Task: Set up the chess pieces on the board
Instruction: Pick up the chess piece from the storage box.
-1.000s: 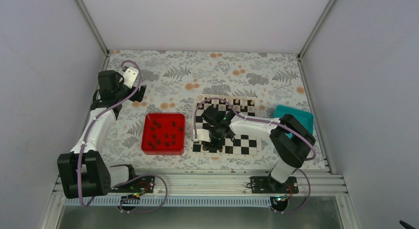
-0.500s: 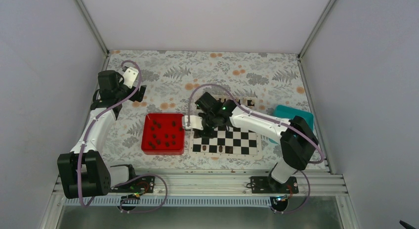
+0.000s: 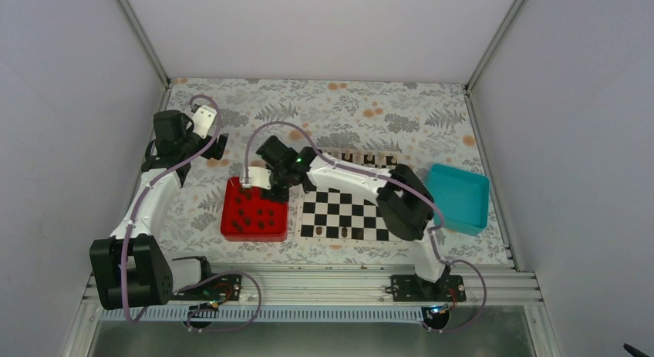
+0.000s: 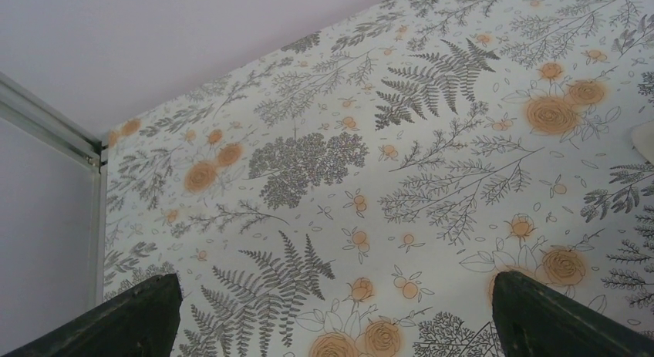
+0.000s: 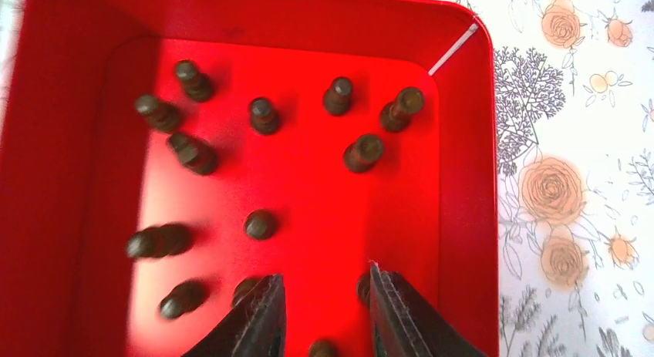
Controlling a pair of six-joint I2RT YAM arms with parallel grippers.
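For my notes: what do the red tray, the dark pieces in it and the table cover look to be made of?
Red tray: probably moulded plastic, glossy; it has smooth rounded corners and a bright highlight at one corner. Chess pieces: dark brown, matte, maybe wood or plastic; too blurred to tell. Table cover: printed floral sheet, flat and matte, likely paper or vinyl.
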